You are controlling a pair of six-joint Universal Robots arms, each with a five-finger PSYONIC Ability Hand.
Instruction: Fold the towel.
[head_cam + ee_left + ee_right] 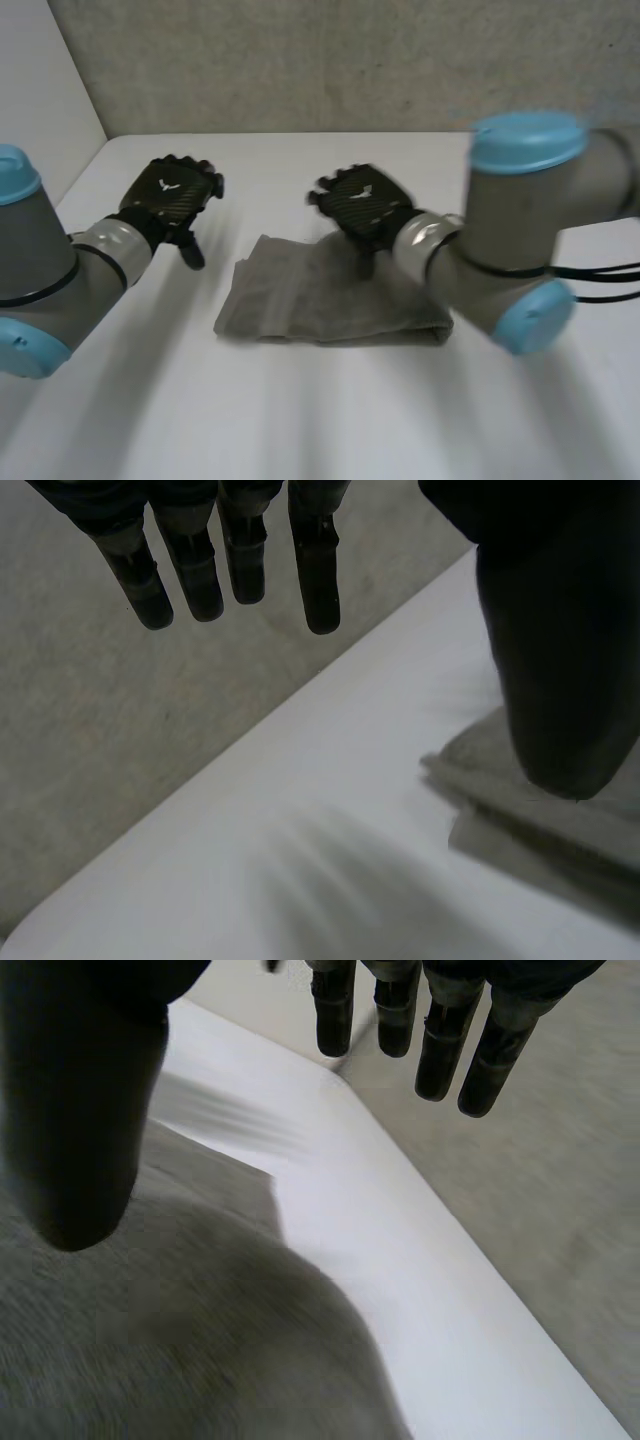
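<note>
1. Left hand [170, 195]: over bare table [330, 410], left of the towel and apart from it. Its fingers [205, 575] are straight and spread from the thumb, holding nothing.
2. Towel [320, 300]: grey, lying, its right part bulging up, near the table's middle as a compact oblong. Stacked layers show at its left end, so at least one fold seems made.
3. Right hand [362, 205]: over the towel's far edge, towards its right part. Its fingers [440, 1050] are straight, thumb apart, nothing grasped. It does not touch the cloth.
4. Step in hand, as judged: between folds, or finishing, with both hands free of the cloth.
5. Next move, as judged: if another fold is wanted, one hand must pinch every layer at one end and carry it across squarely. Loose layers could slip.
</note>
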